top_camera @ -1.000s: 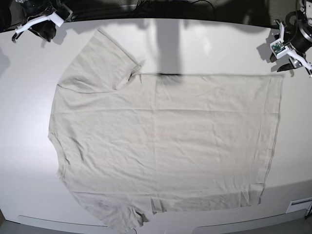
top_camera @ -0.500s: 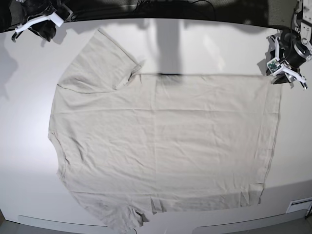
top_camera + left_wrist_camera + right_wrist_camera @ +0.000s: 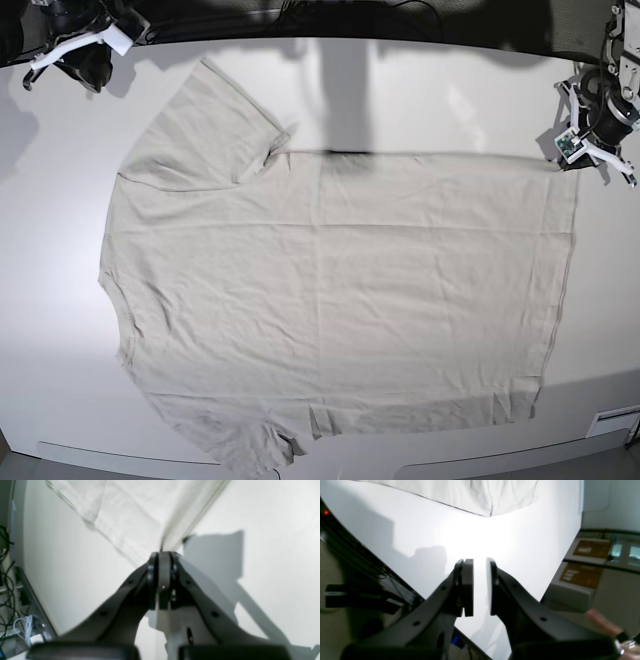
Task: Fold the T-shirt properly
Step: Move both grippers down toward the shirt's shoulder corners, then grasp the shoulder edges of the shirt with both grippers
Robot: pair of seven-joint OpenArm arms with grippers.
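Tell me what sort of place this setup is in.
Probably a robotics lab or test bench: a plain white tabletop with only a T-shirt on it, loose cables beside the table edge, and the left gripper pinching the shirt's corner.

Both grippers showing dark grey/black curved fingers (image 3: 467, 587) w/ flat pads, small round screw holes along each. From base cam: left gripper (image 3: 592, 128) wearing white shells + small green PCB; right gripper (image 3: 72, 48) white over black.
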